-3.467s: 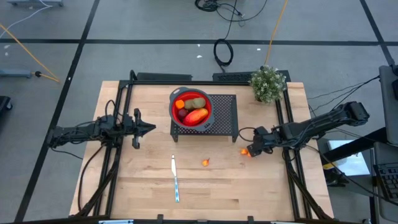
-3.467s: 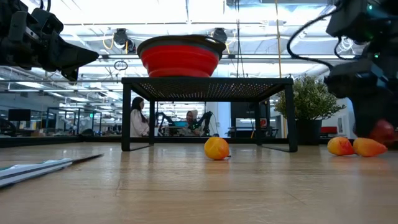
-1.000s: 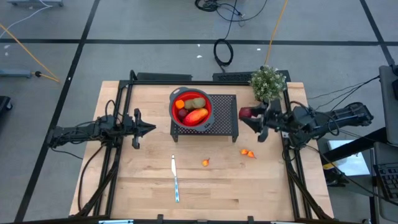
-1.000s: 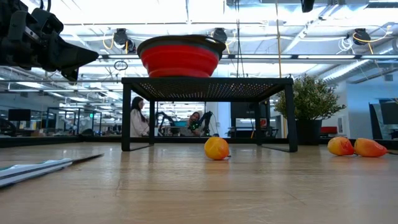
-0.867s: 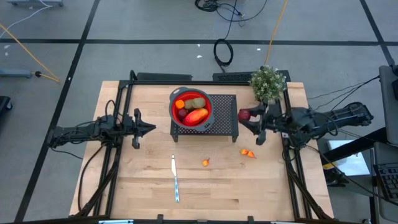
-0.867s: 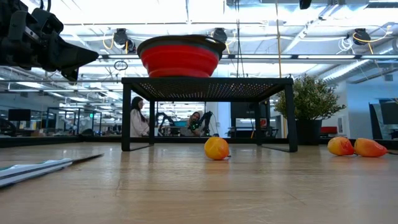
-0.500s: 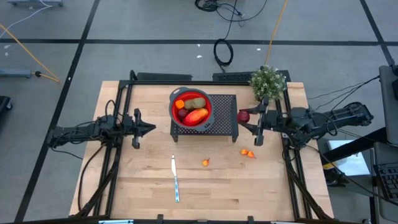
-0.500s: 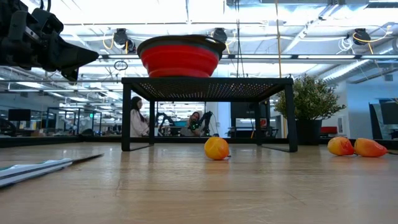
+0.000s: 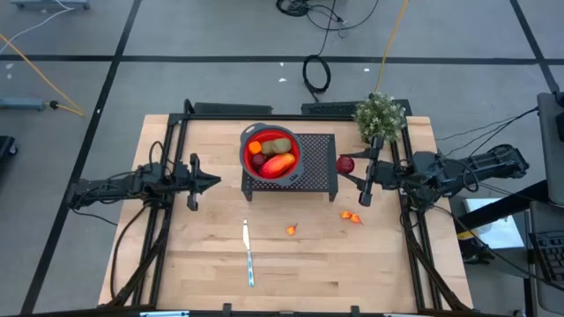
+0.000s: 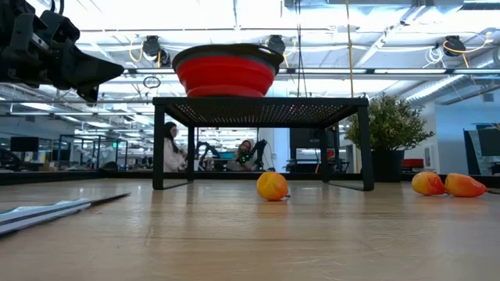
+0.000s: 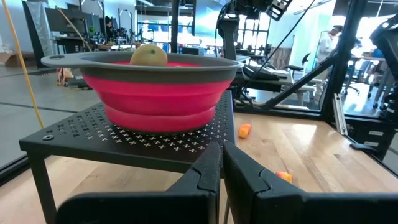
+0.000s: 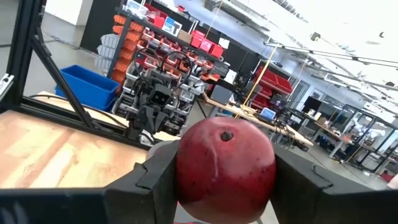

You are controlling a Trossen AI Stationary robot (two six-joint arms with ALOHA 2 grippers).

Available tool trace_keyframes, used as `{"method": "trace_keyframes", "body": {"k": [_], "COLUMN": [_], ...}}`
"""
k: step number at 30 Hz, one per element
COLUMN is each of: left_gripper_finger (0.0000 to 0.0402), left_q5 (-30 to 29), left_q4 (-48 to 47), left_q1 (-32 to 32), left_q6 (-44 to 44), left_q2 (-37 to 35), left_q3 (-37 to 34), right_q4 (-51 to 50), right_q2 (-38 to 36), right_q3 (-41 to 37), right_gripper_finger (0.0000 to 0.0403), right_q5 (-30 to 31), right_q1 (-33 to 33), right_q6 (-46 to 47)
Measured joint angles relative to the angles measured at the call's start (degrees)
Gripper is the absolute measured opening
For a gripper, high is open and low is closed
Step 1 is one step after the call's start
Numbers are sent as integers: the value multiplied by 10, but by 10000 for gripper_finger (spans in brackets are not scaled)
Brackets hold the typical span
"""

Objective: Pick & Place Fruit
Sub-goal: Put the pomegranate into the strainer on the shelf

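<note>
Your right claw (image 9: 350, 170) pinches a dark red fruit (image 9: 345, 164) right of the bowl (image 9: 270, 151); your left claw (image 9: 214, 180) waits pressed together

The left gripper (image 10: 109, 72) is seen raised at the upper left. Level with it, farther right, a red bowl (image 10: 226, 76) is set on a black perforated stand (image 10: 262, 107). Well below, a knife (image 10: 55, 211) and three small orange fruits (image 10: 272, 186) are spread along the table (image 10: 258, 242).
</note>
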Motion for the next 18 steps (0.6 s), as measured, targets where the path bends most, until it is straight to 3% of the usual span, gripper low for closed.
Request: {"method": "trace_keyframes", "body": {"k": [12,18], "left_gripper_finger": [21,21], "left_q5": [0,-1], "left_q4": [0,0], "left_q1": [0,0], "left_q6": [0,1], "left_q2": [0,0], "left_q3": [0,0], "right_q4": [0,0], "right_q2": [0,4], "right_q3": [0,0], "right_gripper_finger": [190,192], "right_q5": [0,-1], "right_q1": [0,0], "right_q6": [2,54]}}
